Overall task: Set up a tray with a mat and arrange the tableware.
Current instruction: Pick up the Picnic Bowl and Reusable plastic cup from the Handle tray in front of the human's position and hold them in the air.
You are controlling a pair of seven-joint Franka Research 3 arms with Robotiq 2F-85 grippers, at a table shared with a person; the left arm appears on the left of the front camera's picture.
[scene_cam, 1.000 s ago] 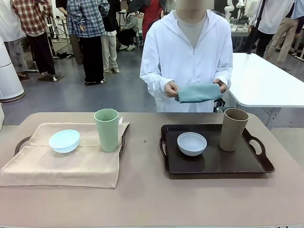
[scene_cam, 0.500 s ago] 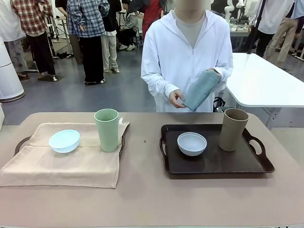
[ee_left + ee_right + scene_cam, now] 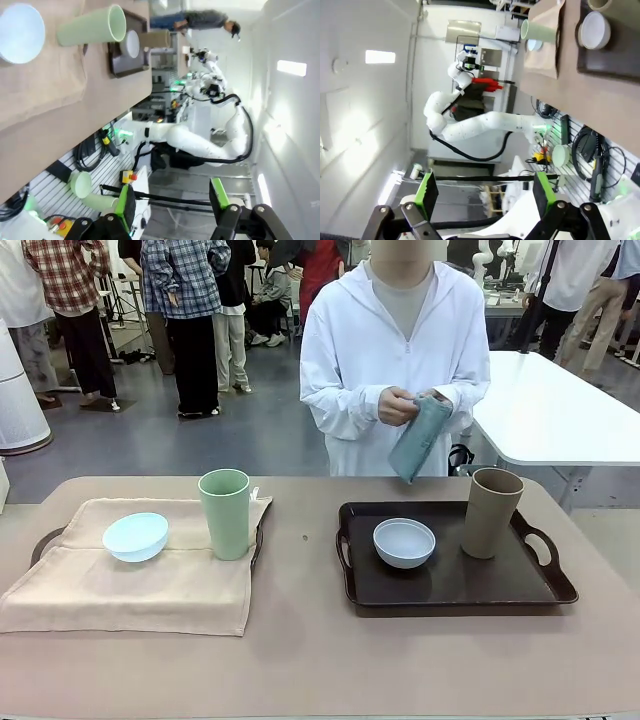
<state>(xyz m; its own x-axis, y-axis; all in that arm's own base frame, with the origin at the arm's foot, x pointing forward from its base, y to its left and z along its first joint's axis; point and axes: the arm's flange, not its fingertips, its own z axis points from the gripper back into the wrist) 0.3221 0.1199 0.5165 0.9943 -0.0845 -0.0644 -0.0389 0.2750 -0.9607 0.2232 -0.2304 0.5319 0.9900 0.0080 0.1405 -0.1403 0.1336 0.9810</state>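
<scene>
with my left gripper (image 3: 171,196) and right gripper (image 3: 485,194) both spread and empty, i'd take the tan tumbler (image 3: 492,512), at two o'clock on the dark tray (image 3: 450,585), mid-wall: light, rigid, probably slick.

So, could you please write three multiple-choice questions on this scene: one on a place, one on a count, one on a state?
1. Where does the tan tumbler stand?
A) on the tray
B) on the floor
C) inside a bowl

2. How many bowls are there?
A) one
B) two
C) three

3. How does the green tumbler stand?
A) upright
B) on its side
C) upside down

Answers:
1. A, its base rests right of the tray's middle.
2. B, there is a blue bowl and a grey bowl.
3. A, its open mouth faces up.
</scene>
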